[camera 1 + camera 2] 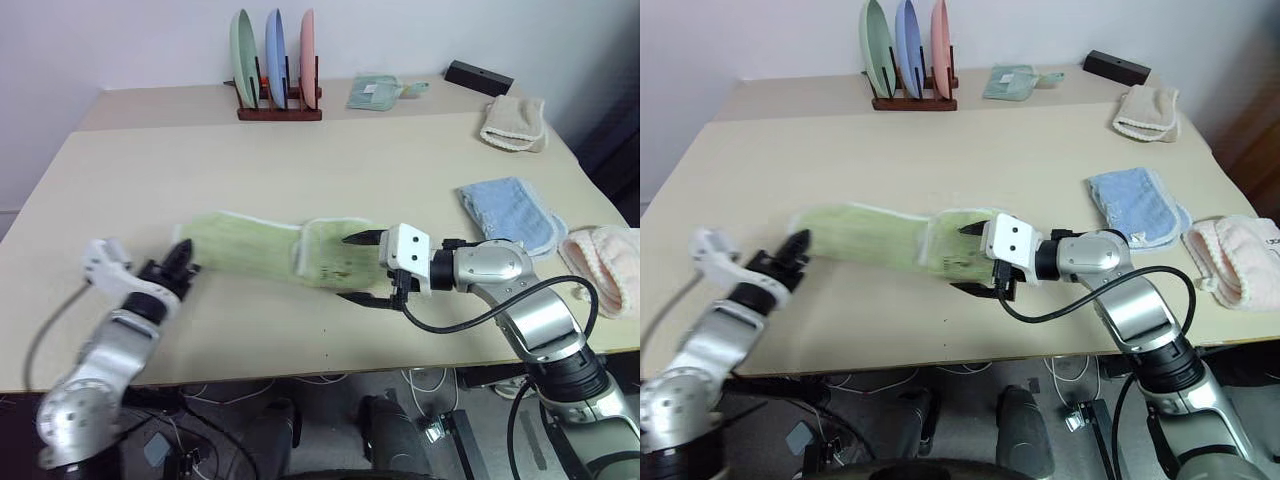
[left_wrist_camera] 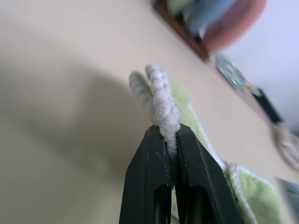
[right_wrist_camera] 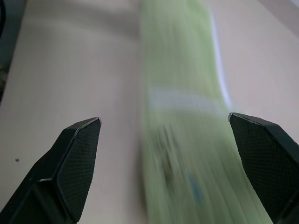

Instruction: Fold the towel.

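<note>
The towel (image 1: 265,248) is seen lying stretched across the near middle of the table (image 1: 300,170), its right end folded back on itself. From the head views its left end is met by the left gripper (image 1: 183,262), but the contact itself is too small there to be read. In the left wrist view it is made plain: the white stitched edging (image 2: 156,100) is pinched between the two black fingers (image 2: 152,182), which are pressed together on it, the edge doubled over just above their tips.

The right gripper (image 1: 365,268) is held over the folded right end with its fingers spread wide, one above and one below in the head view. In the right wrist view the green cloth (image 3: 187,140) is shown running between the two tips (blurred, and touched by neither).

Further back, seen from the head, a rack of plates (image 1: 277,65) stands at the far edge; a light blue towel (image 1: 512,213) and a beige towel (image 1: 514,122) lie to the right.
</note>
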Available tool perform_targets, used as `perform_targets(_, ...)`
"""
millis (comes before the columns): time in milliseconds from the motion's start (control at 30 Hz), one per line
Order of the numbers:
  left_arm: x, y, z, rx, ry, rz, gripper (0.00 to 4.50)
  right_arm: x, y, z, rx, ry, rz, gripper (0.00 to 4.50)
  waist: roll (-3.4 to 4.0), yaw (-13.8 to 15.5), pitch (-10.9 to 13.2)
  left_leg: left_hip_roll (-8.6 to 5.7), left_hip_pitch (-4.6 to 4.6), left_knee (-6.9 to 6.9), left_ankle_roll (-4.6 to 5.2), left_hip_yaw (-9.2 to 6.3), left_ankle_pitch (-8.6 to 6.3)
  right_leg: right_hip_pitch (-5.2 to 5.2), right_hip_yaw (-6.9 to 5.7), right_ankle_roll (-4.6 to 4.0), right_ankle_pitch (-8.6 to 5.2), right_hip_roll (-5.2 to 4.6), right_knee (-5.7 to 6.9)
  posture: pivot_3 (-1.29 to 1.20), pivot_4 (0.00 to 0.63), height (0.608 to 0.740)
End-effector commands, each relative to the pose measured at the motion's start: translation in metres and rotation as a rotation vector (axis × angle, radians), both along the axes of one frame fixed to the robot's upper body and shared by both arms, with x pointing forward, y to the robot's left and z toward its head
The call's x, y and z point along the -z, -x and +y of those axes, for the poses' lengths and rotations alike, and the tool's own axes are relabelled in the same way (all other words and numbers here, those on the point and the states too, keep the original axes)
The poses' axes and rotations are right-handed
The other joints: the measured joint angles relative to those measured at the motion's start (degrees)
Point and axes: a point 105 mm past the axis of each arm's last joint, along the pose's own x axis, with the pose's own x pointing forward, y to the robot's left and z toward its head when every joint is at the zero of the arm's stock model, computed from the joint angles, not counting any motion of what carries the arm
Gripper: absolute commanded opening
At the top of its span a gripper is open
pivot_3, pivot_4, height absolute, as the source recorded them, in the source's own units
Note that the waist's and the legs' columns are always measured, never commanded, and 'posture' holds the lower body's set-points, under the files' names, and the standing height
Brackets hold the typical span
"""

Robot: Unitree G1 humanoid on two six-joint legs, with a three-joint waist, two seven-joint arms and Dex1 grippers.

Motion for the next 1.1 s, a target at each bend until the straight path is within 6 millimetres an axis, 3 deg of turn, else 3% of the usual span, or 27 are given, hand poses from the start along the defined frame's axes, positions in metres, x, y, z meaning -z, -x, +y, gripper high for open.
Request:
perform_targets(33, -0.031, 0.006, 0.002, 0.097, -0.236, -0.106, 0.07, -0.01, 0.001, -0.002, 0.003, -0.047, -0.012, 4.5, -0.05, 0.2, 0.0, 0.0, -0.01, 0.01, 0.0, 0.0, 0.0, 0.0, 0.0, 0.0, 0.0, 0.0, 0.0, 0.0, 0.15, 0.738)
perform_targets(100, -0.035, 0.005, -0.013, 0.199, -0.352, -0.12, 0.07, -0.007, 0.0, -0.003, 0.004, -0.044, -0.005, 4.5, -0.06, 0.4, 0.0, -0.02, -0.02, 0.03, 0.0, -0.02, 0.0, 0.04, -0.02, -0.02, -0.01, -0.01, -0.02, 0.0, 0.15, 0.738)
perform_targets(167, -0.033, 0.005, -0.047, 0.372, -0.502, -0.133, 0.07, -0.003, -0.001, -0.003, 0.006, -0.044, -0.002, 4.5, -0.13, 0.4, 0.0, -0.04, -0.03, 0.05, 0.0, -0.02, 0.0, 0.09, -0.01, -0.02, -0.01, -0.03, -0.07, 0.0, 0.15, 0.738)
perform_targets(267, -0.019, 0.008, -0.09, 0.588, -0.669, -0.143, 0.07, -0.001, -0.004, -0.003, 0.012, -0.051, -0.005, 4.5, -0.13, 0.1, 0.0, -0.06, -0.03, 0.03, 0.01, 0.0, 0.0, 0.13, 0.0, -0.01, -0.01, -0.04, -0.11, 0.0, 0.15, 0.738)
perform_targets(467, 0.012, 0.001, -0.144, 0.779, -0.799, -0.14, 0.07, 0.009, -0.005, -0.009, 0.04, -0.052, -0.003, 4.5, -0.11, -0.2, 0.0, 0.0, -0.01, -0.09, 0.0, 0.0, 0.0, 0.01, -0.01, 0.06, 0.03, 0.01, -0.05, 0.0, 0.15, 0.738)
perform_targets(567, 0.026, -0.011, -0.157, 0.787, -0.848, -0.11, 0.07, 0.013, -0.003, -0.013, 0.054, -0.046, -0.002, 4.5, -0.12, 0.0, 0.0, -0.03, -0.04, -0.03, 0.01, 0.01, 0.0, 0.01, 0.0, 0.18, 0.1, -0.01, -0.07, 0.0, 0.15, 0.738)
perform_targets(733, 0.03, -0.019, -0.176, 0.812, -0.832, -0.115, 0.07, 0.014, -0.001, -0.017, 0.071, -0.042, -0.005, 4.5, -0.13, 0.0, 0.0, -0.02, -0.03, -0.02, 0.01, -0.01, 0.0, 0.01, -0.01, 0.2, 0.11, 0.0, -0.05, 0.0, 0.15, 0.738)
perform_targets(1033, 0.035, -0.017, -0.184, 0.849, -0.759, -0.101, 0.07, 0.012, -0.002, -0.021, 0.099, -0.038, -0.015, 4.5, -0.13, 0.1, 0.0, -0.02, -0.03, -0.02, 0.01, -0.02, 0.0, 0.01, -0.01, 0.23, 0.12, -0.01, -0.04, 0.0, 0.15, 0.738)
perform_targets(1067, 0.029, -0.015, -0.184, 0.854, -0.728, -0.119, 0.68, 0.012, -0.002, -0.022, 0.104, -0.036, -0.019, 4.5, -0.13, 0.1, 0.0, -0.02, -0.04, -0.01, 0.01, -0.02, 0.0, 0.01, -0.01, 0.23, 0.12, -0.01, -0.04, 0.0, 0.15, 0.738)
perform_targets(1100, 0.024, -0.014, -0.184, 0.856, -0.707, -0.14, 1.01, 0.012, -0.003, -0.022, 0.108, -0.034, -0.021, 4.5, -0.13, 0.1, 0.0, -0.02, -0.04, -0.01, 0.01, -0.02, 0.0, 0.01, -0.01, 0.23, 0.12, -0.01, -0.04, 0.0, 0.15, 0.738)
